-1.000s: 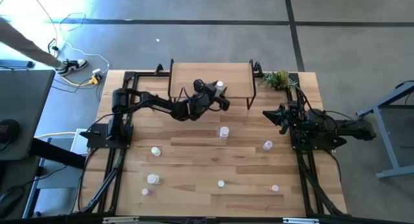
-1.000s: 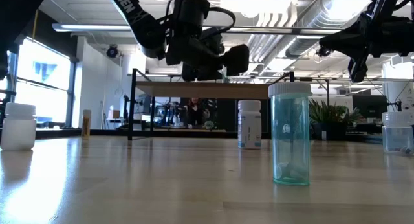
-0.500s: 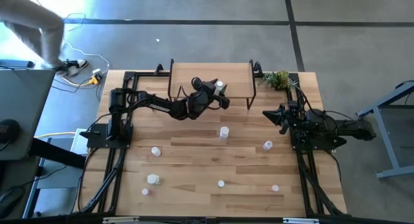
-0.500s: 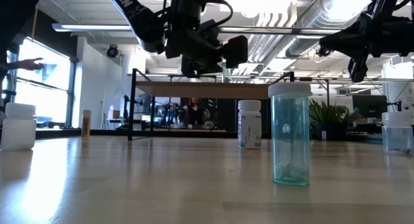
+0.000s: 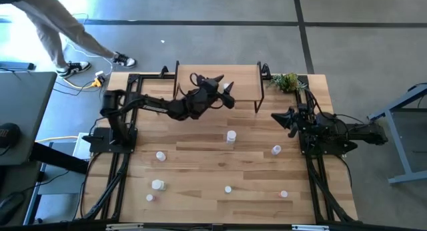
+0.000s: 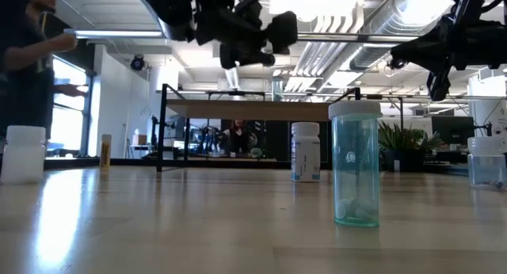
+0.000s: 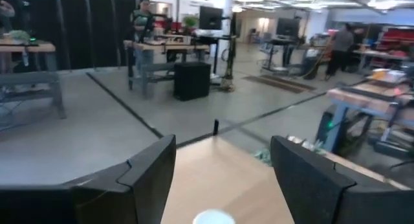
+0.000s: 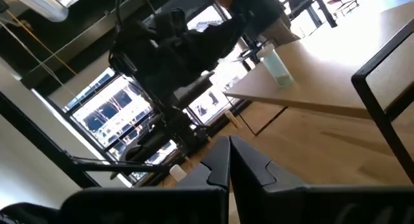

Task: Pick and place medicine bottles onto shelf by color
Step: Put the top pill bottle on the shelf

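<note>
Lifting back from the shelf [image 5: 200, 76], the left gripper [image 5: 227, 96] now sits higher and a little nearer the arm's base than a second ago, and the bottle [image 5: 227, 87] it hung over stands alone on the board; a person [image 5: 47, 24] has also walked in along the floor beyond the table's far left corner. Its jaws stand wide and hold nothing. In the left wrist view the two dark fingers [image 7: 152, 175] frame the pale board, with the white cap of the bottle [image 7: 213, 217] just showing between and below them, clear of both.

The step in hand looks like a retreat after a placement. To do it well, I would keep the jaws spread and rise straight up before swinging away (a sideways sweep could clip the cap and topple it), then go for the next bottle. The white one in mid-table [image 5: 231, 136] seems the nearest candidate.

The right gripper [image 5: 291, 121] waits near the table's right edge, fingers pressed shut on nothing. Loose bottles are well apart across the near half of the tabletop [image 5: 193, 157].
</note>
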Robot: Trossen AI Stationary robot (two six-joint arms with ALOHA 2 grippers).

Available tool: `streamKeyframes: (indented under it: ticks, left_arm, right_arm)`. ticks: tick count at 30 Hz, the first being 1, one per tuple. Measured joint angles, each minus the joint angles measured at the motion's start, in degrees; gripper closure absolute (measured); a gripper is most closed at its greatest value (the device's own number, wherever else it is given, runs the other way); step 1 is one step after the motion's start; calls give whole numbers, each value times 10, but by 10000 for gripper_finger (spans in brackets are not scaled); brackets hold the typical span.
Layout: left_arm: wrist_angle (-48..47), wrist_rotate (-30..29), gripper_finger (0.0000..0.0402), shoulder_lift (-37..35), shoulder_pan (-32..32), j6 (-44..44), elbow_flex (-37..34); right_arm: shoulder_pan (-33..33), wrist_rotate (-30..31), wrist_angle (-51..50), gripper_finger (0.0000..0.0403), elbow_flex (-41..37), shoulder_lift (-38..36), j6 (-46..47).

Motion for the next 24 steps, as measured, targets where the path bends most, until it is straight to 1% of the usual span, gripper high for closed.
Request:
streamKeyframes:
  ticks: [2, 10, 13, 17, 21, 24]
  left_arm:
    - [-34, 22, 158, -26, -4, -8, 0]
    - [-240, 168, 158, -143, -36, -62, 0]
    - [-290, 217, 158, -181, -53, -70, 0]
    - [-329, 272, 158, -221, -84, -71, 0]
    - [-380, 325, 158, -251, -120, -71, 0]
    - [-410, 329, 158, -256, -148, -70, 0]
  right_arm:
    - [0, 0, 19, 402, 0, 0, 0]
    - [0, -11, 82, 402, 0, 0, -5]
    - [0, -11, 95, 402, 3, 3, -16]
    - [0, -13, 94, 402, 36, 15, -45]
    - [0, -40, 54, 402, 96, 40, -77]
    - [0, -47, -36, 402, 156, 71, -88]
